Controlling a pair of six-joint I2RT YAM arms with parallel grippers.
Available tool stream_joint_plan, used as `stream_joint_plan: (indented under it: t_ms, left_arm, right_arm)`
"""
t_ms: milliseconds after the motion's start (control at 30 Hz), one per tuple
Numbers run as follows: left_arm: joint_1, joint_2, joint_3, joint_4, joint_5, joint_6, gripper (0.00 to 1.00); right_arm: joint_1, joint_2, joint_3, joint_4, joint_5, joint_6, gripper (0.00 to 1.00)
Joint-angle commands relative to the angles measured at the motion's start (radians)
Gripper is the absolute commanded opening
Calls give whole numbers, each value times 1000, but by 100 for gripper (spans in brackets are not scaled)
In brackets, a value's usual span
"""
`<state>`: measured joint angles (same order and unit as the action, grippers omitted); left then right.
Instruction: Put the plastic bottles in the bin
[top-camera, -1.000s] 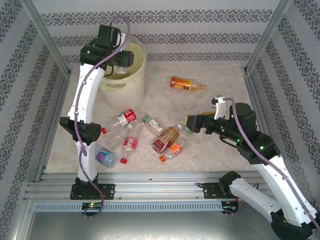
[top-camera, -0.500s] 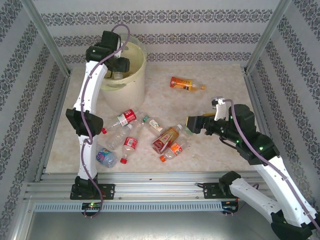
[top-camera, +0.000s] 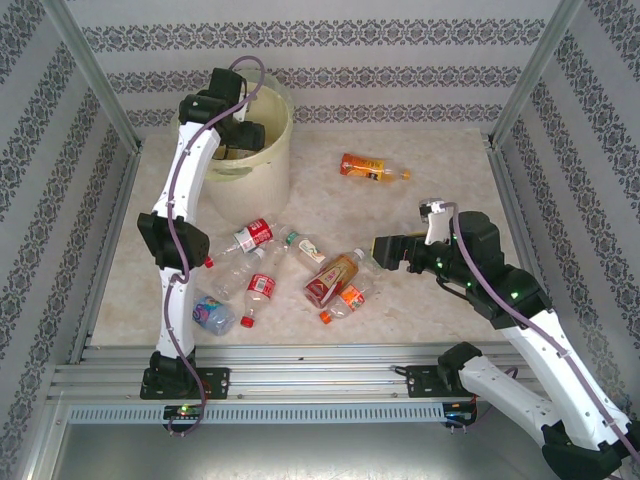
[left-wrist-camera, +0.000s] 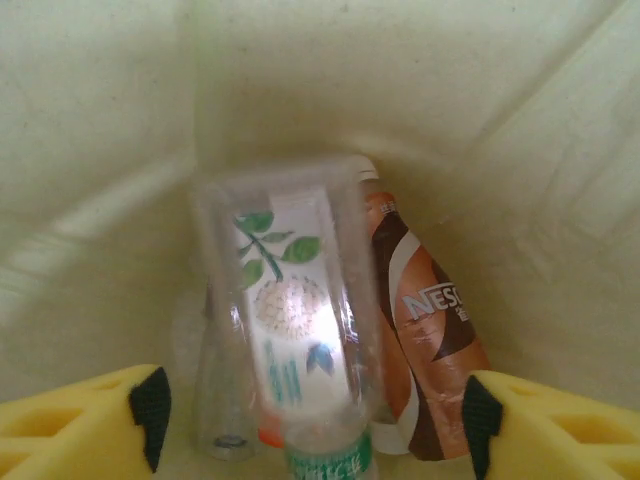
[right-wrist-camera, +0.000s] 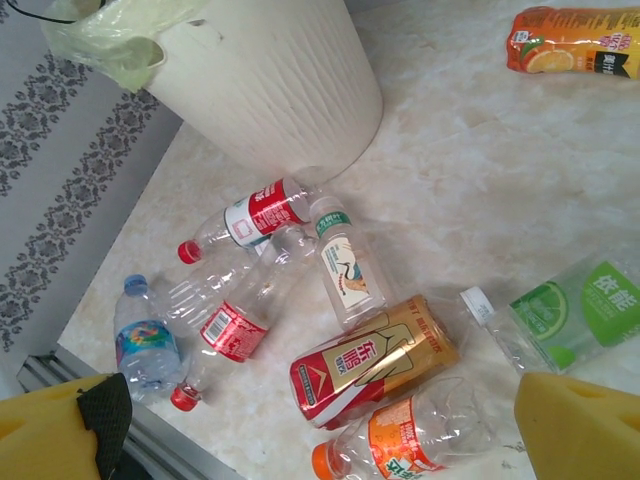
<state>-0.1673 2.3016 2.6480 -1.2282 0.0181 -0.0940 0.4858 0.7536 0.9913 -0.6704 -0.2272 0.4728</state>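
Leaf-label bottle (left-wrist-camera: 290, 300) is lying inside the bin (left-wrist-camera: 420, 90), on the pale yellow-green liner, straight below your left gripper (left-wrist-camera: 310, 425). It is sitting between the two yellow fingers (left-wrist-camera: 70, 420) but touching neither. The left jaws are standing apart, gripping nothing. A brown bottle (left-wrist-camera: 425, 340) is leaning against its right side, the label reading "NES" (the rest of the word is curving out of sight).

Your right gripper (right-wrist-camera: 318, 410) is hovering over the loose cluster on the table (top-camera: 450, 180) beside the bin, jaws spread wide and holding nothing.

Under it you are seeing:
- A red-gold bottle (right-wrist-camera: 375, 360) carrying Chinese characters.
- An orange-label bottle (right-wrist-camera: 420, 435) just beside it.
- A lime-label bottle (right-wrist-camera: 570, 310), also printed in Chinese, lying toward the right finger.
- A white-label bottle (right-wrist-camera: 345, 270) with a green cap, pointing at the bin.
- A red-label bottle (right-wrist-camera: 262, 212) lying nearest the bin wall.
- A second red-label bottle (right-wrist-camera: 230, 330), lying near a blue-label bottle (right-wrist-camera: 148, 335).
- An orange juice bottle (right-wrist-camera: 575, 40), lying alone, well apart from the rest, its writing too small to read.
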Motion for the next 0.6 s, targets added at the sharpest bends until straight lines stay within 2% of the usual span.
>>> stream_joint_plan:
  t_ms: [0,200,367,567]
  left_arm:
    - [16,-13,-6,-36,3,-15,86]
    - [16,-54,-1,-28,19,-22,94]
    - [16,-102,10,-24,63,-30,100]
    - [15,-187,6,-17,114,-41,100]
  right_arm:
    - [-7,-1,-17,2,24,14,98]
    - [-7,-3,-26,-6,51,21,98]
    - [-10,-6,-48,-12,145,57,98]
    - [-23,23,-58,-22,179,103,98]
